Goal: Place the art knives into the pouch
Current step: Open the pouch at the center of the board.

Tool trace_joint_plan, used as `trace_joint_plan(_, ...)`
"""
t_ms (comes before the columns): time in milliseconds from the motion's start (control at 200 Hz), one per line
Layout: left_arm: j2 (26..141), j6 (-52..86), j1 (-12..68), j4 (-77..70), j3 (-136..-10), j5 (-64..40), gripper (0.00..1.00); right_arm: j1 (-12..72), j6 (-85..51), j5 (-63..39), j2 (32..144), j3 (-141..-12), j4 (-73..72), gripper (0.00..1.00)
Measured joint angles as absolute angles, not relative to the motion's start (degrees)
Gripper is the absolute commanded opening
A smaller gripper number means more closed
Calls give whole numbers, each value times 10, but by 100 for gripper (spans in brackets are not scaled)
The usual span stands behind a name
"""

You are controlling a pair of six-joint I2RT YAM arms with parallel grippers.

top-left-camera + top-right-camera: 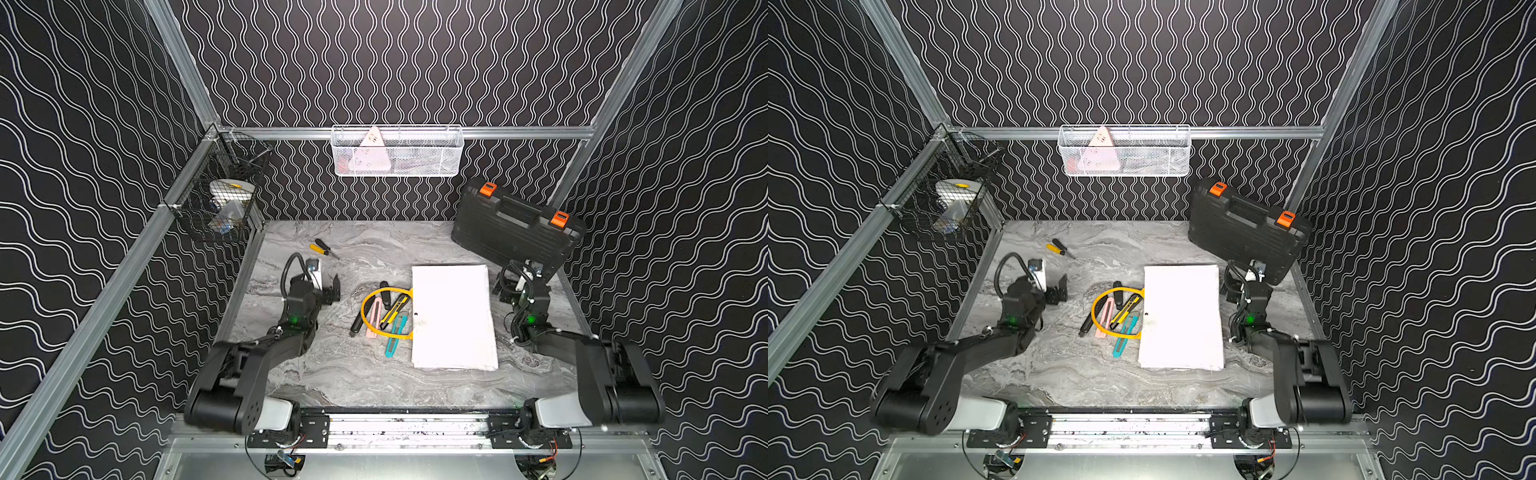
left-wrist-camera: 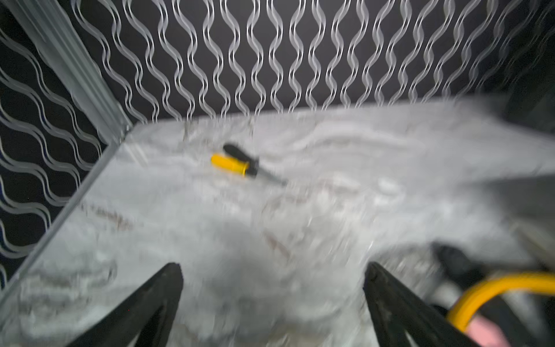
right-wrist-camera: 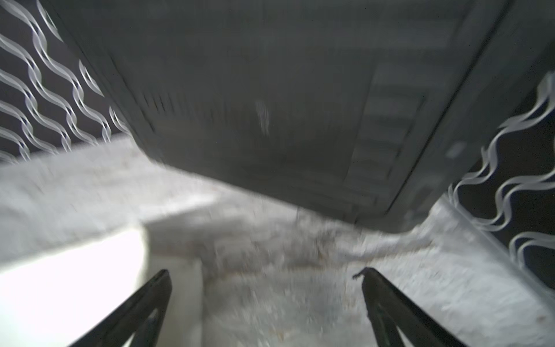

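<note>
The pouch (image 1: 453,316) (image 1: 1181,316) lies flat on the marble table, white face up, its yellow loop handle (image 1: 366,309) (image 2: 495,288) spread to its left. Several art knives lie across that loop: a pink one (image 1: 374,319) (image 2: 486,333), a yellow-black one (image 1: 392,311), a teal one (image 1: 394,338) and a black one (image 1: 357,326). My left gripper (image 1: 331,290) (image 2: 271,270) hovers open left of the knives, holding nothing. My right gripper (image 1: 503,289) (image 3: 264,275) is open and empty by the pouch's far right corner (image 3: 69,285).
A black hard case (image 1: 515,226) (image 3: 270,105) with orange latches leans at the back right, close behind the right gripper. Two screwdrivers (image 1: 322,248) (image 2: 237,163) lie at the back left. A white wire basket (image 1: 397,151) and a black wire basket (image 1: 220,203) hang on the walls.
</note>
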State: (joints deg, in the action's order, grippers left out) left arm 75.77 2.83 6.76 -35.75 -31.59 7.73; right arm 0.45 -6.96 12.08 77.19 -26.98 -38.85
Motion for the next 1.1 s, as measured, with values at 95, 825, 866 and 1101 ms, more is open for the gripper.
trace_joint_plan(95, 712, 85, 72, -234, -421, 76, 98, 6, -108, 96, 685, -307, -296, 100)
trace_joint_plan(825, 654, 317, 165, 186, -526, 102, 99, 445, -174, 74, 906, -584, 35, 100)
trace_joint_plan(866, 647, 322, 166, 201, -529, 111, 98, 451, -174, 67, 928, -598, 39, 100)
trace_joint_plan(1101, 638, 333, 166, 261, -558, 117, 98, 497, -175, 34, 1049, -696, 50, 91)
